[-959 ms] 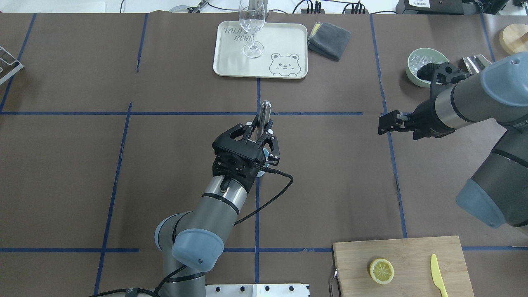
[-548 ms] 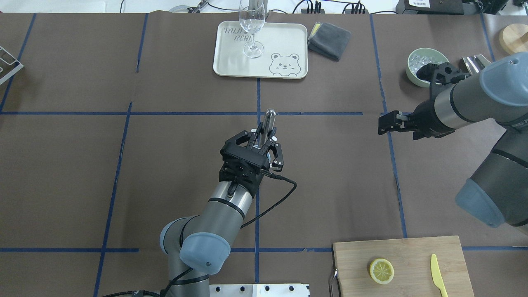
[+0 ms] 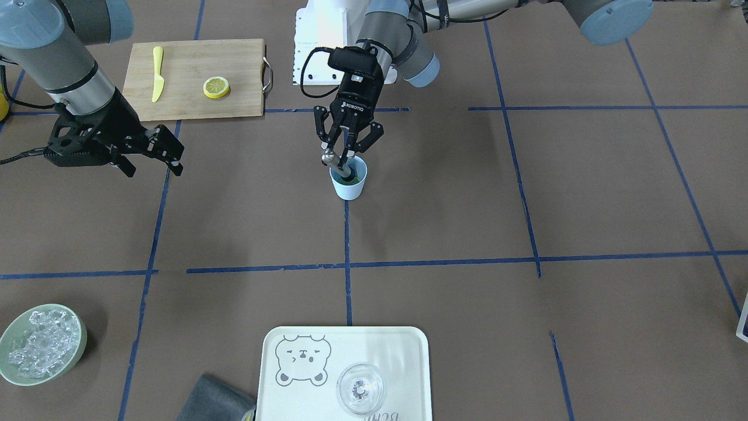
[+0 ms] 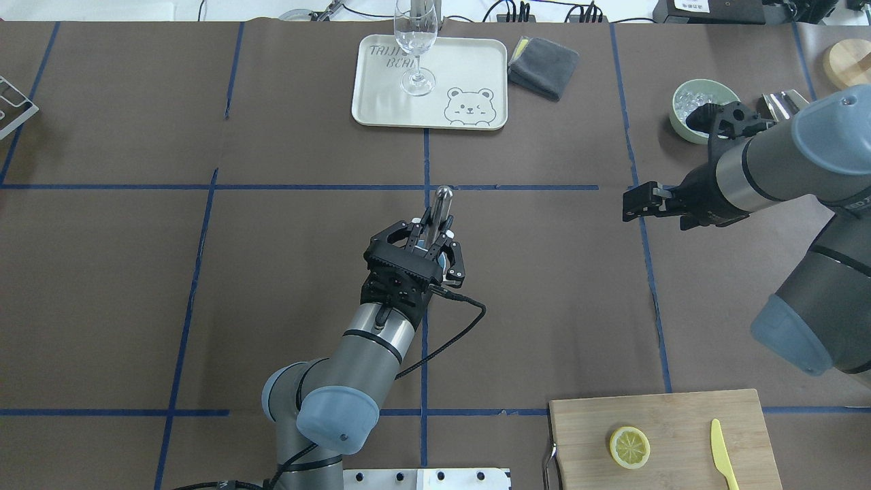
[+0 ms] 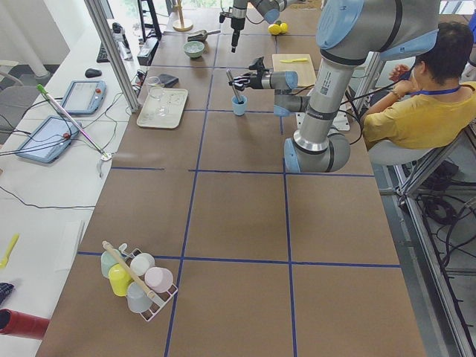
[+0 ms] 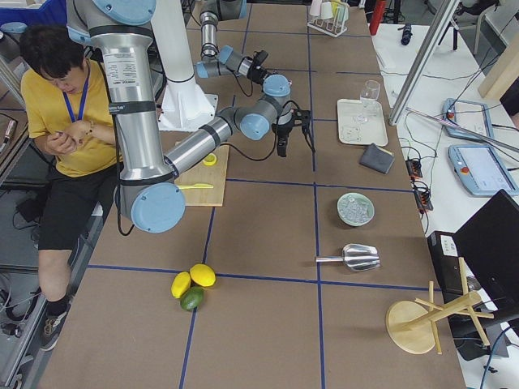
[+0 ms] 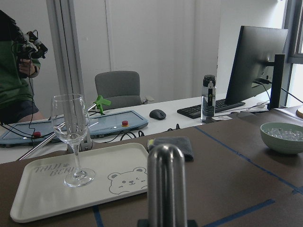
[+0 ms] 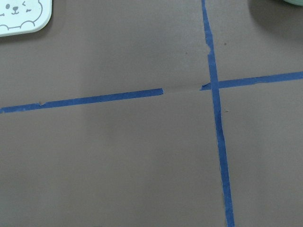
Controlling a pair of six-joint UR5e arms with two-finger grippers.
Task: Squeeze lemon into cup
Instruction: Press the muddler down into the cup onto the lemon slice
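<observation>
Left gripper [image 3: 345,158] clenched on a smooth, round-topped steel muddler [image 7: 166,182], whose foot stands inside the light-blue tapered plastic cup [image 3: 350,187]. Over the last second the muddler's top has tipped toward the robot, so pressing appears under way. Cup contents dark, unidentifiable. One thin, segmented lemon slice [image 3: 216,87] lies on the wooden board [image 3: 193,64], well apart. Right gripper [image 3: 169,153]: open and empty.
</observation>
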